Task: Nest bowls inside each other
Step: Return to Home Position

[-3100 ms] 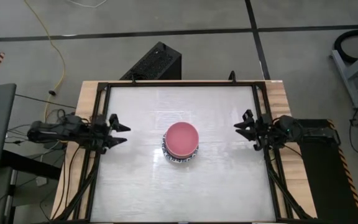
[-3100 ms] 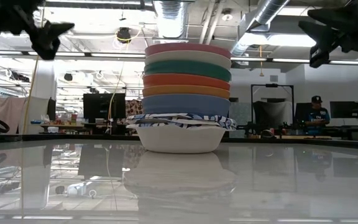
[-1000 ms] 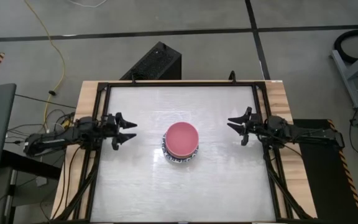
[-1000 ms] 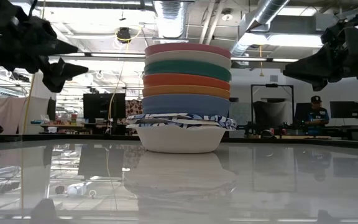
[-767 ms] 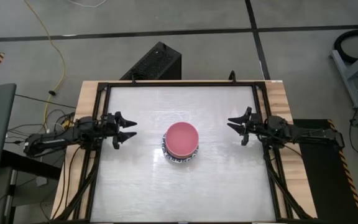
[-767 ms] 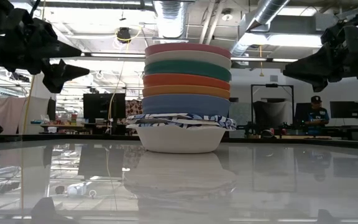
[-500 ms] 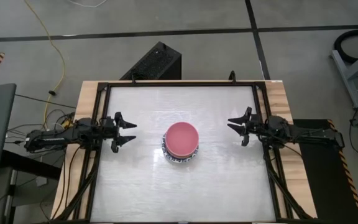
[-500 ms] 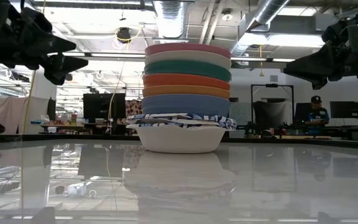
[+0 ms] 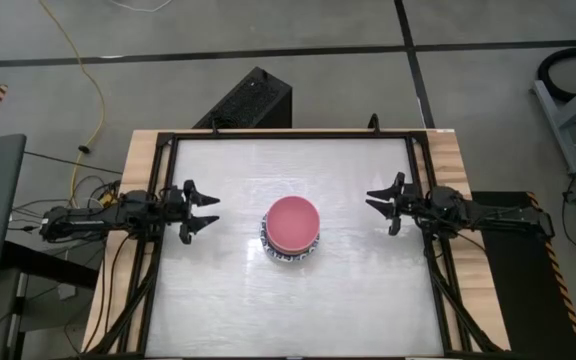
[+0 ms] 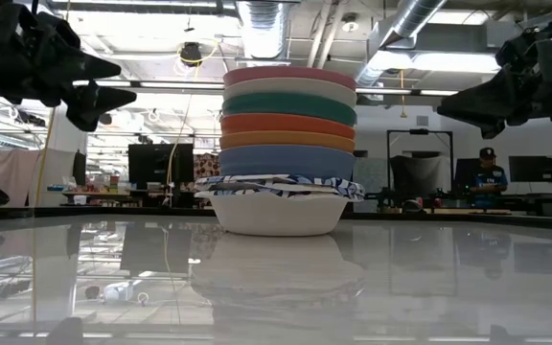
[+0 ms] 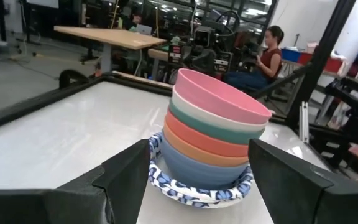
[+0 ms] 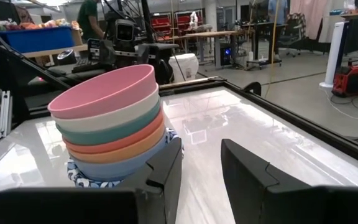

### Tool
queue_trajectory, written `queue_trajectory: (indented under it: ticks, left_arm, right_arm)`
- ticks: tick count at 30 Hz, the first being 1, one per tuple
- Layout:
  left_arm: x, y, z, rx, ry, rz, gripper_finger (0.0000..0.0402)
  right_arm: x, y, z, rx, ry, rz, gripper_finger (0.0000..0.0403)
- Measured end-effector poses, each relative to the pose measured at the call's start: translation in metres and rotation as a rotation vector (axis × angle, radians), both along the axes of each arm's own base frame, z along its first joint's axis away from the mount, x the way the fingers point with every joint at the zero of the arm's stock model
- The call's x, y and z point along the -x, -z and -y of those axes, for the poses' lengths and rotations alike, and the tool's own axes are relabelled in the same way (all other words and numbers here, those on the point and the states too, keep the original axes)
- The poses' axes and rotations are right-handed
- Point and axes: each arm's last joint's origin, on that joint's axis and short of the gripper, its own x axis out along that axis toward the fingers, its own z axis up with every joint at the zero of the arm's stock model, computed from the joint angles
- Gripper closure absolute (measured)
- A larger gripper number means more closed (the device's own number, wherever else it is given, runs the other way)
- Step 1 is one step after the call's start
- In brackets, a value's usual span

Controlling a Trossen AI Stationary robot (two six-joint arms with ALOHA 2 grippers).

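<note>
The bowls (image 9: 290, 226) stand nested in one stack at the table's middle. From the top down they are pink, cream, dark green, red, orange and blue, then white bowls with blue patterned rims (image 10: 278, 185). The lowest white bowl (image 10: 276, 213) rests on the table by its base. The stack also shows in the left wrist view (image 11: 210, 140) and the right wrist view (image 12: 114, 124). My left gripper (image 9: 208, 211) hovers open and level at the table's left side, well clear of the stack. My right gripper (image 9: 378, 210) hovers open and level at the right side, also clear.
A black frame (image 9: 288, 134) runs round the white tabletop, with bare surface on all sides of the stack. A black box (image 9: 248, 100) stands on the floor beyond the far edge. People (image 10: 488, 172) sit in the room behind.
My left gripper has rolled a little about its own pointing line while its arm swung slightly straighter at the table's left side. It stays open. The right gripper has come lower and turned, and the bowl stack has kept still.
</note>
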Motion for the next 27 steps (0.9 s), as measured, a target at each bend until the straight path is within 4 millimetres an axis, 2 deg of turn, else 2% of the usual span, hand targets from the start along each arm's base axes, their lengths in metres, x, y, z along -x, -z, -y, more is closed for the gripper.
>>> queue_trajectory:
  ticks: [6,27]
  left_arm:
    - [-0.0003,0.0048,0.0,0.113,0.007,-0.038,0.0141]
    - [-0.0005,0.0053,0.0001,0.106,0.009,-0.044,0.0141]
  right_arm:
    - [0.0,0.0007,0.0,-0.012,-0.001,-0.005,0.0269]
    - [0.0,0.0016,0.0,-0.013,-0.001,-0.013,0.0269]
